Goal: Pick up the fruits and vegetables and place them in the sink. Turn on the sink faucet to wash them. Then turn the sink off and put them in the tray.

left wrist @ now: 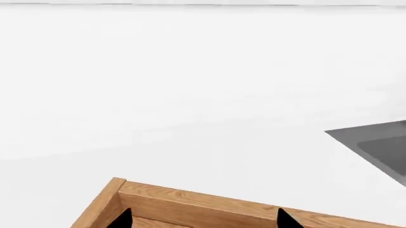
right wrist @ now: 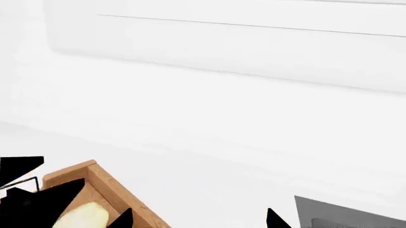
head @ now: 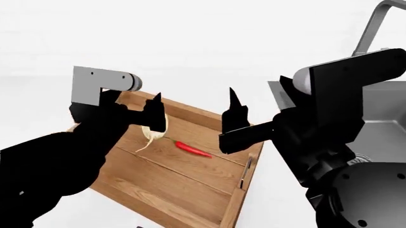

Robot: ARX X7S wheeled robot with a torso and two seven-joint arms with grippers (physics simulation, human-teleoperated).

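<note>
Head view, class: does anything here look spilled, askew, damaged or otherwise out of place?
Nothing stands out. The chili pepper and the pale root vegetable both lie inside the wooden tray, apart from each other, nothing spilled on the white counter. The tray sits at an angle beside the sink.

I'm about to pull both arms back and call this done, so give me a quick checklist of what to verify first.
1. Chili pepper inside the tray: ok.
2. Root vegetable in the tray: ok, partly hidden by the left gripper.
3. Left gripper empty: ok, tips apart.
4. Right gripper empty: ok, open above the tray.
5. Faucet off: cannot tell, spout out of view.
6. Sink clear of produce: cannot tell, mostly hidden.
</note>
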